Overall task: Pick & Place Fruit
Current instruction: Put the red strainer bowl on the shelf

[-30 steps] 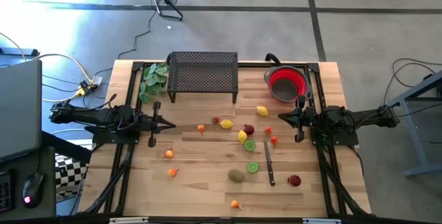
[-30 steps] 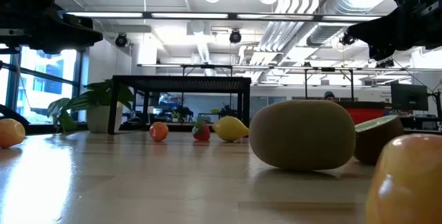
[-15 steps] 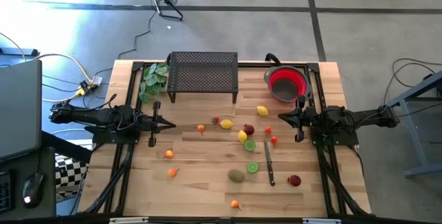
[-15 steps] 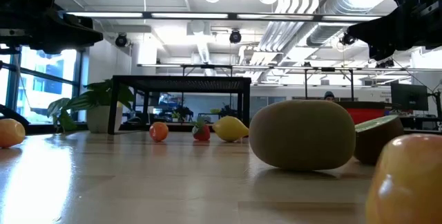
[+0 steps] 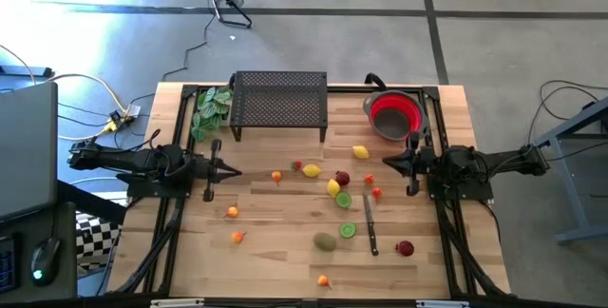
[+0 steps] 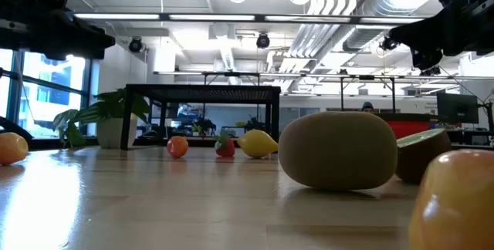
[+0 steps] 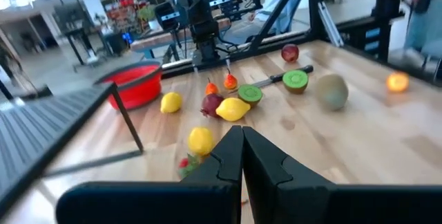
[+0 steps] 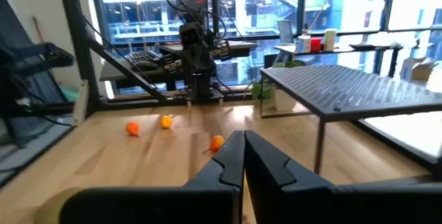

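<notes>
— Wooden surface (image 5: 285,251) under both arms. Where do your hands stand?

— Your left hand (image 5: 210,171) is clenched on nothing at the left side; your right hand (image 5: 412,163) is likewise clenched and empty, beside the red bowl (image 5: 391,115).

— And the fruit?

— Scattered mid-surface: lemon (image 5: 361,152) nearest the right hand, kiwi halves (image 5: 343,200), kiwi (image 5: 326,241), and orange pieces (image 5: 233,212) toward the left.

— Best approach?

— Release the right hand first, I'd say, then descend squarely over the lemon; it probably rolls.
</notes>
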Motion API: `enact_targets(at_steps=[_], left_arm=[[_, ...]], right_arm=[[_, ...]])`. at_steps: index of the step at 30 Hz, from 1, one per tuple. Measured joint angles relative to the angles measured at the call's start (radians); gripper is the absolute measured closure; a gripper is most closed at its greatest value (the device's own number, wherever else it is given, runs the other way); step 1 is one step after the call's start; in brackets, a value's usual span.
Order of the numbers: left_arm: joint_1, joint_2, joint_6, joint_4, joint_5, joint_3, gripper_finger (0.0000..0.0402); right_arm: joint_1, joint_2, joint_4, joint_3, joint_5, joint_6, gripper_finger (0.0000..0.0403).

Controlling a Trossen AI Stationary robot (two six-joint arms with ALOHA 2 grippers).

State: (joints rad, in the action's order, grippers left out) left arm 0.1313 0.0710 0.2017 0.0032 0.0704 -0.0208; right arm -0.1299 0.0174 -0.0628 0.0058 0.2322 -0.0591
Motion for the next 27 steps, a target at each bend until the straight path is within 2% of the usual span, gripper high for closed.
enact_targets(at_steps=[5, 22, 27], left_arm=[[0.000, 0.000, -0.079, 0.000, 0.000, 0.000, 0.0398], [0.000, 0.000, -0.082, 0.000, 0.000, 0.000, 0.0398], [0.000, 0.000, -0.083, 0.000, 0.000, 0.000, 0.0398]], right_arm=[[0.000, 0.000, 0.000, 0.000, -0.003, -0.019, 0.0399], [0.000, 0.000, -0.003, 0.000, -0.004, -0.023, 0.0399], [0.000, 0.000, -0.066, 0.000, -0.004, -0.023, 0.0399]])
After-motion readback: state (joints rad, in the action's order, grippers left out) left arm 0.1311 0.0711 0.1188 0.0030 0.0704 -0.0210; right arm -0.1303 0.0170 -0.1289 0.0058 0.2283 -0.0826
